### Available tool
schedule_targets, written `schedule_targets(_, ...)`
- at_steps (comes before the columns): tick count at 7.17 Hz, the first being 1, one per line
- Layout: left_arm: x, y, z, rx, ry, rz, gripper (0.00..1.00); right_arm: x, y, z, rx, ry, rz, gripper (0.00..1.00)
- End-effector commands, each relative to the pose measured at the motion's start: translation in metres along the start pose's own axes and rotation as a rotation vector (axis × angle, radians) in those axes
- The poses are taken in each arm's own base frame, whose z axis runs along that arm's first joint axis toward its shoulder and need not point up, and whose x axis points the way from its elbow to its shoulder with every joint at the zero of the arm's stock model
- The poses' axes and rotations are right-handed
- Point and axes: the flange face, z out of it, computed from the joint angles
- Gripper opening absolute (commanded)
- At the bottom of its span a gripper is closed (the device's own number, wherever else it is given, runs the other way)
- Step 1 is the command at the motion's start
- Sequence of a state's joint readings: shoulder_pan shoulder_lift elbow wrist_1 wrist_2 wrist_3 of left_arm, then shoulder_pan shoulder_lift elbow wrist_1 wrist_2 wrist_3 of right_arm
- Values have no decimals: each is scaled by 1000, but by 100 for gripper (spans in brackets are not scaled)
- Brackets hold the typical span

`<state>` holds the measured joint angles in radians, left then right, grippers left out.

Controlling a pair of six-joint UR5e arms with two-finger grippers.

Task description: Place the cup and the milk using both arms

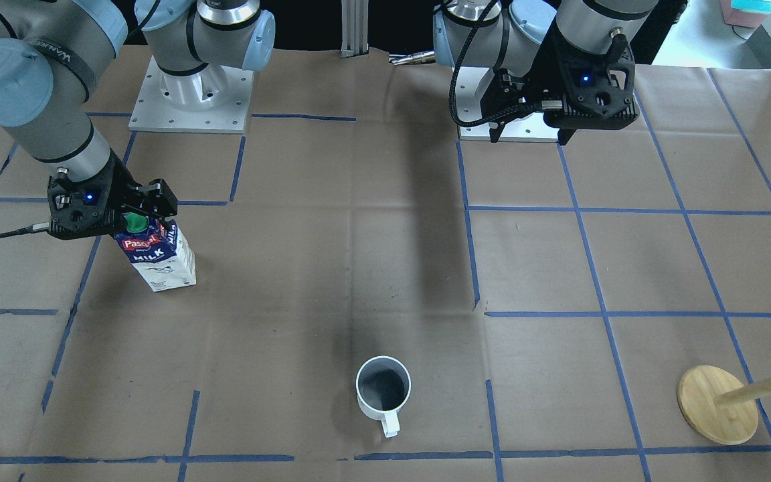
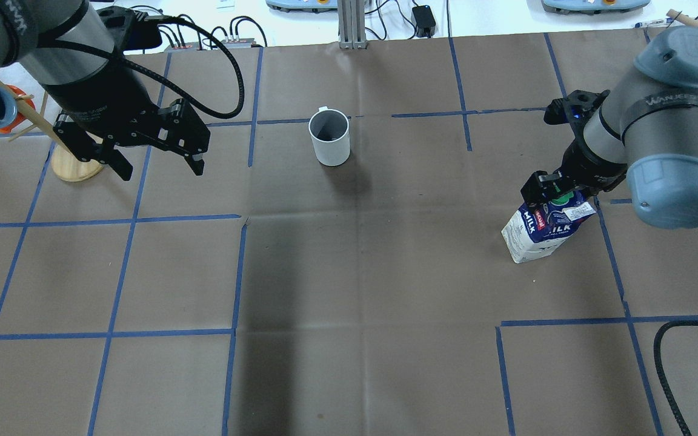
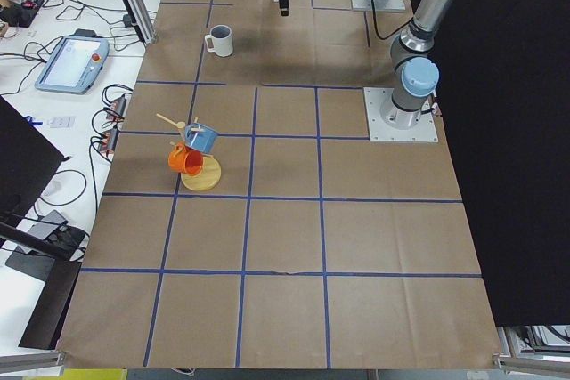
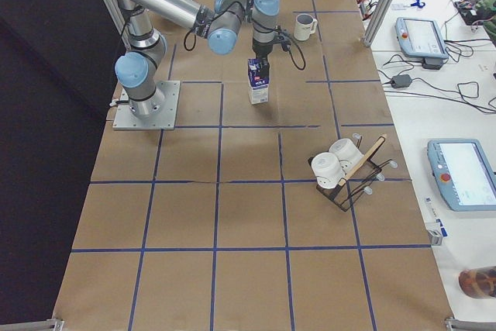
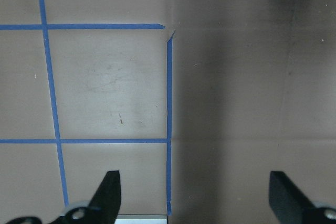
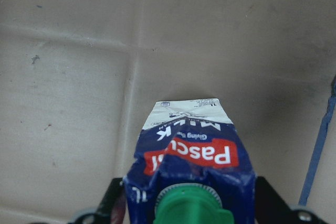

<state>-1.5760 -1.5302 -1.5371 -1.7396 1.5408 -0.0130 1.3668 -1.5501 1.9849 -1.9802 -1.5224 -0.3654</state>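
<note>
The black two-finger right gripper [image 1: 138, 217] is clamped across the gabled top of the small dark-blue-and-white Pascual milk carton with a green screw cap [image 1: 158, 258], at centre left of the front-facing view. The high hold likely leaves the base free for setting down, though the views do not settle whether the carton rests on the paper or hangs just above it. The matching left gripper [image 2: 161, 168], at upper left of the overhead view, hangs with jaws spread wide and empty over bare paper, seemingly ready for the white ceramic mug with a grey interior [image 1: 383, 391]. That mug stands upright at lower centre of the front-facing view, well apart from both arms, its handle turned toward the bottom edge. The table [image 1: 332, 254] is covered in brown paper gridded with blue tape [image 1: 469, 221]. A round-based wooden mug stand [image 1: 717, 405] sits at lower right, and a dark wire rack holding two white mugs [image 4: 350, 191] is at centre right of the right-side view. White benches [image 4: 465, 98] with teach pendants [image 4: 418, 35] and cables line one side of the table.
</note>
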Motion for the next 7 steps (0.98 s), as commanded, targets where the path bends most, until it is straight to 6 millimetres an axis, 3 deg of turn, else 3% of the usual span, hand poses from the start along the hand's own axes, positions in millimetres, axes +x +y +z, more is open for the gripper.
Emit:
schedule_targets(1, 2, 1, 4, -8, -1, 6, 100, 1, 0, 0, -3, 5, 17, 59)
schedule_targets(3, 2, 1, 4, -8, -1, 3, 100, 0, 0, -1, 2, 5, 17, 55)
schedule_targets(5, 2, 1, 4, -9, 6, 3, 100, 1, -5, -20, 42, 19, 41, 55)
schedule_targets(7, 2, 2, 4, -7, 6, 4, 100, 4, -21, -78, 43, 35, 77, 56)
